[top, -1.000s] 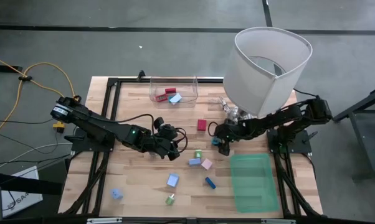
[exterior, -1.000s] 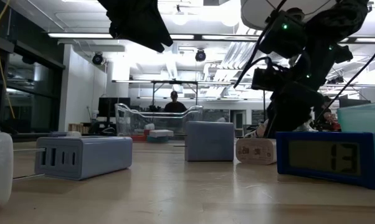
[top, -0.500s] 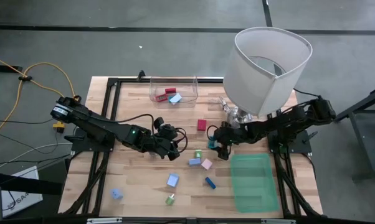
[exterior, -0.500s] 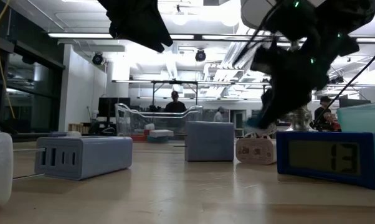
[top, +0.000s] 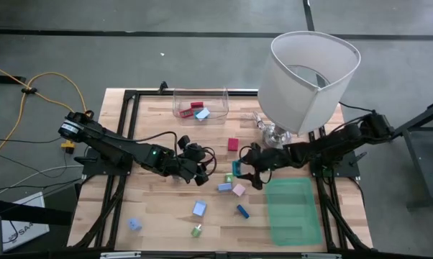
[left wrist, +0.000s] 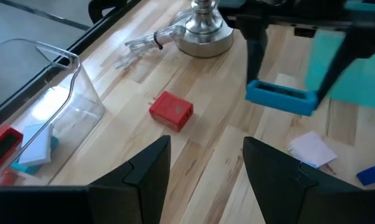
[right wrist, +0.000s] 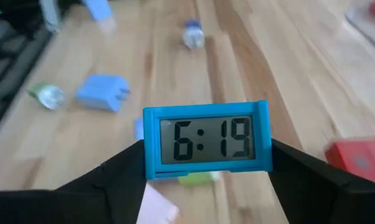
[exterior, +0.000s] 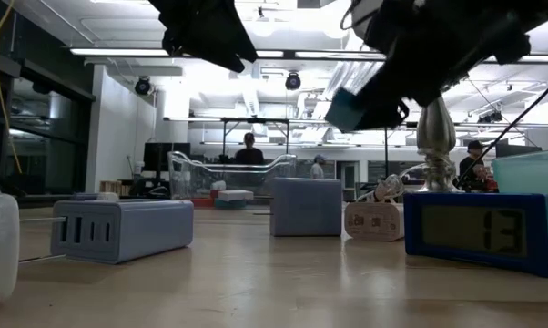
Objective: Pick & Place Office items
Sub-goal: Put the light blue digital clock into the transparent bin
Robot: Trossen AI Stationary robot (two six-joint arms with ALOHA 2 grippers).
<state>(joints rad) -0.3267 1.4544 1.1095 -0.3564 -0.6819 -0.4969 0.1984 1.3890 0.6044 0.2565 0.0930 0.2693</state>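
Note:
My right gripper (top: 244, 171) hangs over the table's middle, shut on a small blue digital clock (right wrist: 206, 140) that reads 6:19; the clock also shows in the low view (exterior: 351, 107) and the left wrist view (left wrist: 281, 98). Left of it, my left gripper (top: 199, 173) stands open above the wood with nothing between its fingers (left wrist: 144, 171). On the table lie a red block (top: 233, 144), a green piece (top: 229, 178), a blue piece (top: 224, 187), a pink piece (top: 239, 190) and several more small coloured pieces nearer the front edge. My right gripper pinches the clock by its two short ends (right wrist: 146, 144), one finger on each, so the clock's length spans the gap. The fingers slant down from the table's right side. The clock is lifted clear of the table, its display facing back toward the wrist.
A clear bin (top: 200, 103) with a red and a light blue piece stands at the far edge. A big white lamp (top: 310, 72) stands far right, its metal base (left wrist: 204, 37) on the wood. A green tray (top: 293, 208) lies near right. Another clock (exterior: 479, 232) stands by the low camera.
My right gripper has risen and gone toward the table's left edge, tipping its fingers up from a steeper slant. The blue clock has gone with it, from table height to well clear of the wood.

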